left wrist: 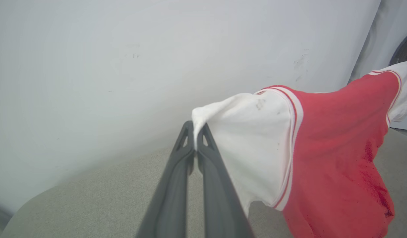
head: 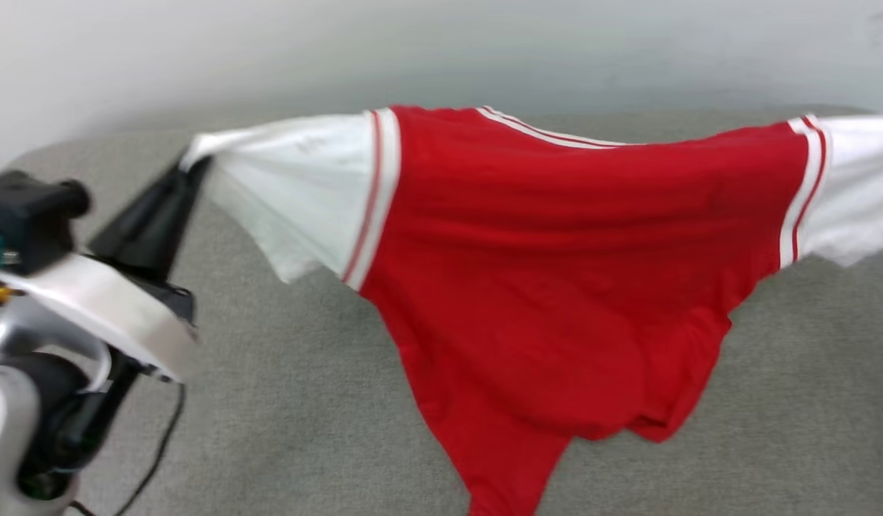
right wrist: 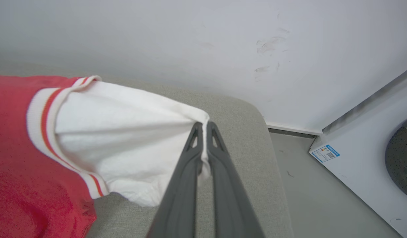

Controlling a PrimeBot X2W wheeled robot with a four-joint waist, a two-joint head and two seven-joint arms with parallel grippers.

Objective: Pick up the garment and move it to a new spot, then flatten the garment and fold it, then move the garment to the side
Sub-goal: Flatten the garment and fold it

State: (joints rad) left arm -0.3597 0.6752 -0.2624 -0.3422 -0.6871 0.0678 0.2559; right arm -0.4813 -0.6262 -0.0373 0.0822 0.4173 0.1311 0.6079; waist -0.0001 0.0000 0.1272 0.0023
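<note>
The garment [head: 556, 258] is a red jersey with white sleeves and red-and-white striped seams. It hangs stretched in the air above the grey surface, its hem drooping toward the bottom of the head view. My left gripper [head: 191, 163] is shut on the tip of one white sleeve [left wrist: 249, 138]; in the left wrist view the gripper [left wrist: 195, 129] pinches the cloth between its dark fingers. My right gripper [right wrist: 203, 129] is shut on the tip of the other white sleeve [right wrist: 124, 138], which runs off the head view's right edge [head: 857, 186].
A grey fabric-covered surface [head: 284, 401] lies under the shirt, against a white wall [head: 441, 43]. A white appliance [right wrist: 365, 165] with a label stands on the floor beyond the surface's rounded corner. A thin cable [head: 155, 451] trails by my left arm.
</note>
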